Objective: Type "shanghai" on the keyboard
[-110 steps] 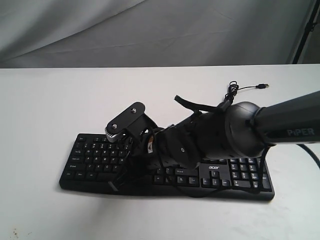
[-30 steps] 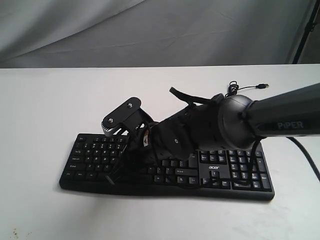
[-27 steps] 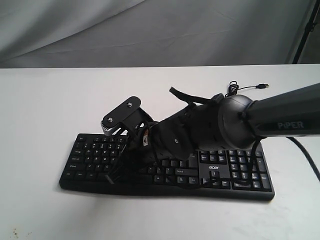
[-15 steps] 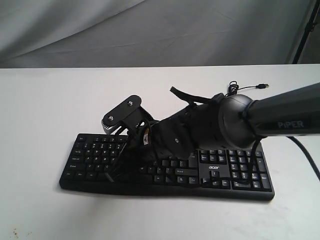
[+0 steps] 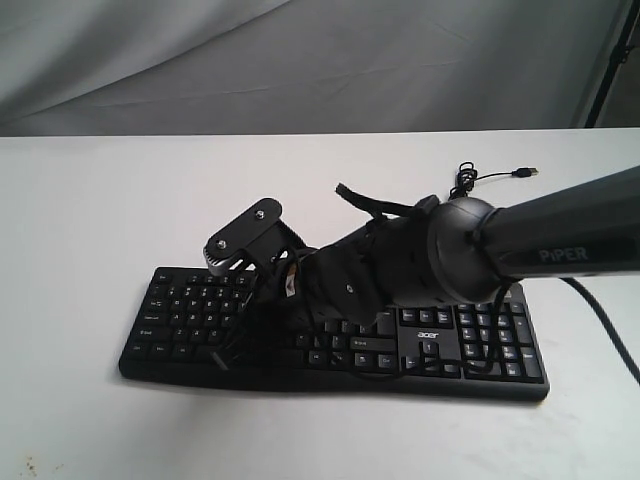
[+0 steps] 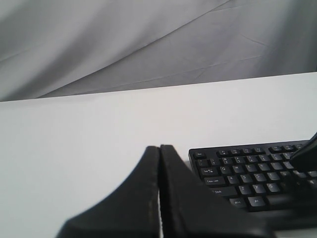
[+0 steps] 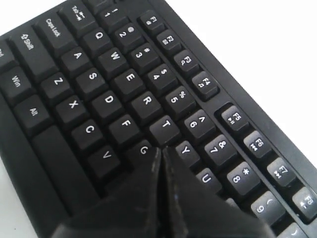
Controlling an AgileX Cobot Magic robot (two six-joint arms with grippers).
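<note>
The long black keyboard (image 5: 185, 315) lies on the white table, with its number pad at the right in the exterior view. My right gripper (image 5: 232, 350) reaches across its middle from the right, down onto the letter keys of the left half. In the right wrist view the right gripper (image 7: 161, 149) is shut, its tips pointing between the G key (image 7: 143, 149) and the Y key (image 7: 184, 148) and hiding the key beneath them. My left gripper (image 6: 159, 148) is shut on nothing, hanging over bare table beside the keyboard's (image 6: 247, 173) Esc corner.
The keyboard's thin black cable (image 5: 466, 182) coils on the table behind the number pad and ends in a loose USB plug (image 5: 524, 172). A grey cloth backdrop (image 5: 300, 60) hangs behind the table. A black stand leg (image 5: 612, 55) is at the far right.
The right arm has shifted slightly over the keyboard's left half, its wrist a little higher and further left than at first. The gripper stays shut. The keyboard has not moved.
</note>
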